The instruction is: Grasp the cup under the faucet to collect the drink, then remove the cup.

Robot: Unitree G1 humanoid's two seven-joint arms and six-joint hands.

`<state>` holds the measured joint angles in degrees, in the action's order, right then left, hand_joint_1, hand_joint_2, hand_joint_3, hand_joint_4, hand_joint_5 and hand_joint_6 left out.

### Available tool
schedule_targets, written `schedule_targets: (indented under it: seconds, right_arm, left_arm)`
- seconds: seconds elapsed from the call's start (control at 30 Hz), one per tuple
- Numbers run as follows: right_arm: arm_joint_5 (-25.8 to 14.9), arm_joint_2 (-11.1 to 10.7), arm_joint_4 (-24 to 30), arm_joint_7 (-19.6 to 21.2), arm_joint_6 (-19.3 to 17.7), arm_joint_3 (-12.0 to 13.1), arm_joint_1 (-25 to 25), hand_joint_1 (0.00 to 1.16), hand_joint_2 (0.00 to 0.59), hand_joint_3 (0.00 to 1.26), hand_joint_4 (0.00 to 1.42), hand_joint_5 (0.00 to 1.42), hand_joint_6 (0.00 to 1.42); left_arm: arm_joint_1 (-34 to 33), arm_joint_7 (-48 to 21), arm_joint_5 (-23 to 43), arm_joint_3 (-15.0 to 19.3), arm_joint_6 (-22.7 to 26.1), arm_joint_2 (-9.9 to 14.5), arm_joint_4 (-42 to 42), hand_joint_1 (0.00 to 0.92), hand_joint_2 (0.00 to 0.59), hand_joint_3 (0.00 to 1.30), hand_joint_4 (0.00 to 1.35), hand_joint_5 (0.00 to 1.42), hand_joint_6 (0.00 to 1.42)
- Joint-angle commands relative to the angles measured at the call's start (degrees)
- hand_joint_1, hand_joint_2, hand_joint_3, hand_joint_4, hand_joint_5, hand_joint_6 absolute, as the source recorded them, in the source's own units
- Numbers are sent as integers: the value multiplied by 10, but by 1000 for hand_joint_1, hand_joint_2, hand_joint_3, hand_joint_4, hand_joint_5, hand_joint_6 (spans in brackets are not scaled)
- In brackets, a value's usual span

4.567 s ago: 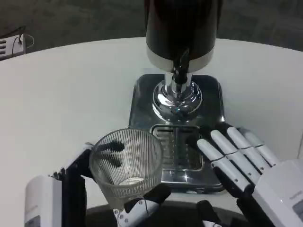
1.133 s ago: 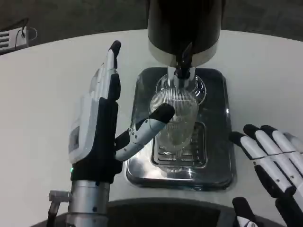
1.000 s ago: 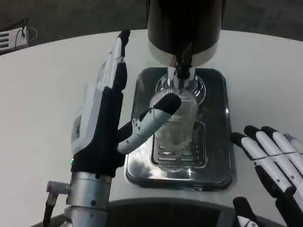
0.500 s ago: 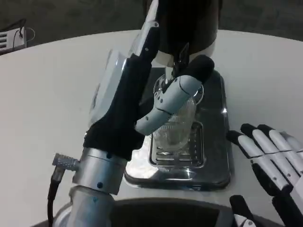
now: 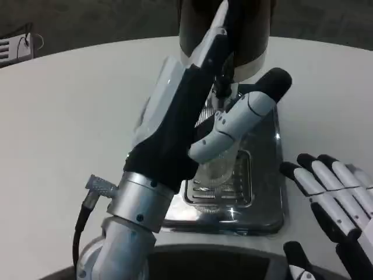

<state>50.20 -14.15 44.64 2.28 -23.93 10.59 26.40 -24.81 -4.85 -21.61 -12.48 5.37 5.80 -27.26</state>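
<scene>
Cup (image 5: 224,169) sits on drip tray (image 5: 265,204) under the tap (image 5: 222,84), mostly hidden by left hand (image 5: 192,111). Left hand released, fingers spread up by dispenser (image 5: 250,35); right hand (image 5: 332,201) released, resting nearby. Risk: left arm clips cup rim, tips it.

1. A white round table (image 5: 70,111) takes up most of the view; its curved far edge runs across the top.
2. Past that edge lies a dark grey floor (image 5: 105,20), speckled like carpet.
3. At the top left corner, on the floor beyond the table, sits a small white object (image 5: 11,48) with a thin cable looping from it; what it is cannot be told.
4. The light is even and soft on the tabletop.
</scene>
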Motion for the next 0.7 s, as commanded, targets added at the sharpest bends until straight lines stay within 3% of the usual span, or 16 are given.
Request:
schedule_targets:
  seconds: [0.03, 0.33, 0.7]
  right_arm:
    - [-7, -1, -4, 1, 4, 4, 2, 254, 545, 95, 42, 37, 65]
    - [-11, -3, -7, 1, 7, 7, -1, 254, 545, 95, 42, 37, 65]
    - [-13, -2, -14, -1, 9, 2, -9, 254, 545, 95, 42, 37, 65]
  left_arm:
    - [1, 4, -18, -3, 5, -4, 7, 0, 144, 0, 0, 0, 0]
    - [6, -6, -29, -9, 12, -2, 15, 0, 141, 0, 0, 0, 0]
    - [-27, -76, -63, -28, 70, 36, -11, 0, 138, 0, 0, 0, 0]
